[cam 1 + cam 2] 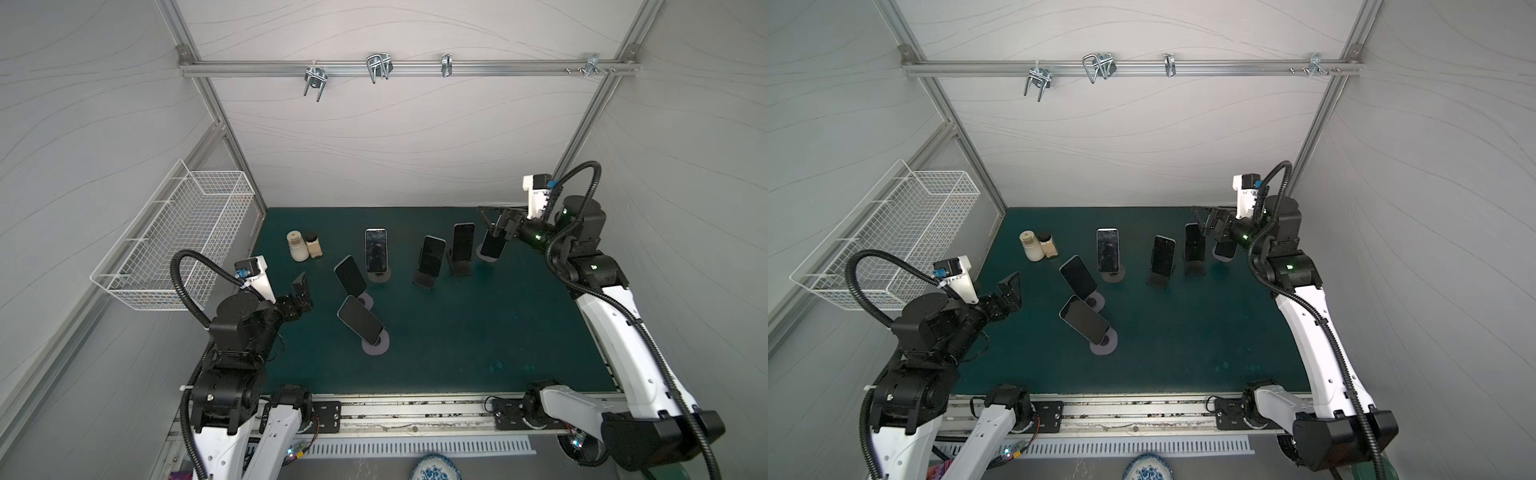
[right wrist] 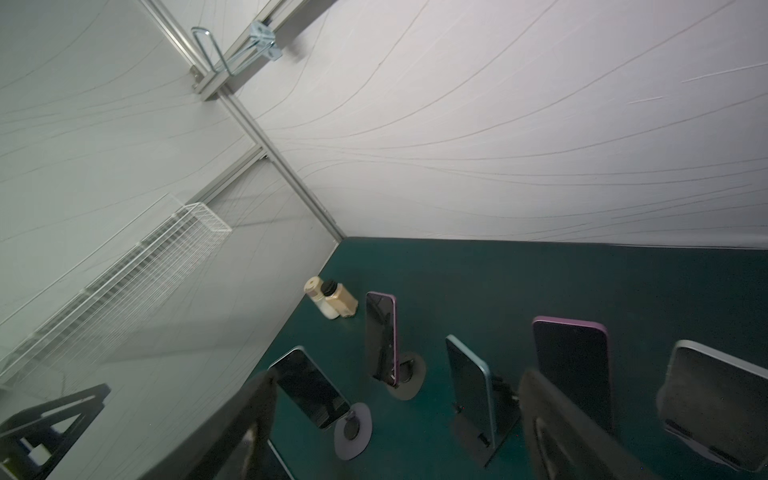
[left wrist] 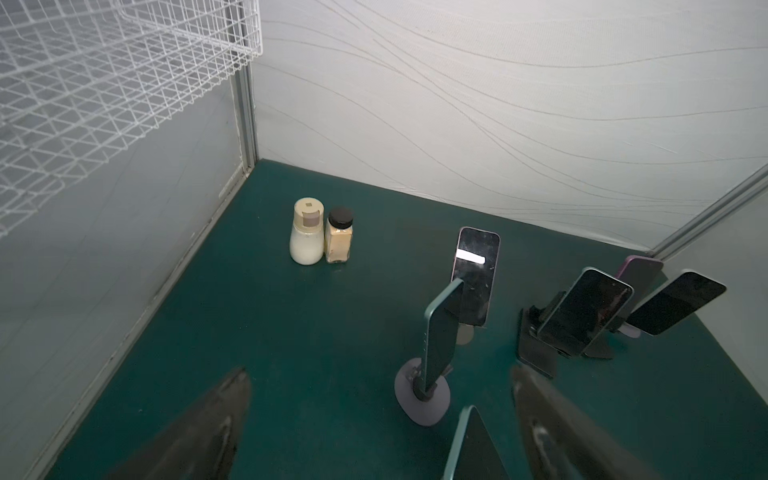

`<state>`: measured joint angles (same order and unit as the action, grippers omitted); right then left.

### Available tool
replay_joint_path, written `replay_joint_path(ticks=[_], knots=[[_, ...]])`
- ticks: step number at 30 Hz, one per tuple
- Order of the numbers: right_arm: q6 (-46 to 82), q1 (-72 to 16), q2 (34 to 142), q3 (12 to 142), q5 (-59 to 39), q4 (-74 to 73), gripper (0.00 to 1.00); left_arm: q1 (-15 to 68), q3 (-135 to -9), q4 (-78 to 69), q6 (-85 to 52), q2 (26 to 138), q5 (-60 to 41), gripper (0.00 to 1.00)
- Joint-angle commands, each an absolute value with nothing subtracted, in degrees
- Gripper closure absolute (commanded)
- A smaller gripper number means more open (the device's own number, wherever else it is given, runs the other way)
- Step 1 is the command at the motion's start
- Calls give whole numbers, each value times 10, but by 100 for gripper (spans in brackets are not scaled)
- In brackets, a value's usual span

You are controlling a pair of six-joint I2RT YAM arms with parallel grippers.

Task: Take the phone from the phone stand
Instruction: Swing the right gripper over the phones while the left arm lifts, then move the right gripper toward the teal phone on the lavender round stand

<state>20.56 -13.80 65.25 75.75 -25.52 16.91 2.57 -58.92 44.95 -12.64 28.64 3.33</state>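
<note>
1. Currently your right gripper has its jaws apart and grips nothing. It hangs by the top of the far-right phone, and you cannot tell whether it touches.
2. That phone sits on its round stand, leaning back, near the right rear of the mat.
3. Your left gripper is spread wide too, empty, low at the mat's left side.
4. Between the grippers you have five more phones, all on stands — two lean nearest the left gripper.
5. Two bottles stand touching at the left rear; a wire basket hangs on the left wall.
</note>
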Motion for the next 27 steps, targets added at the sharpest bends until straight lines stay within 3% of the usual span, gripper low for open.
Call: replay_joint_path(ticks=[1,14,27], knots=[[184,-174,654,781,-276,202,8,29,-630,509,-158,277,5,1],[109,-345,678,810,-290,264,9,29,-720,707,-219,276,-67,1],[105,-511,705,755,-248,207,10,29,-740,818,-225,244,-84,2]])
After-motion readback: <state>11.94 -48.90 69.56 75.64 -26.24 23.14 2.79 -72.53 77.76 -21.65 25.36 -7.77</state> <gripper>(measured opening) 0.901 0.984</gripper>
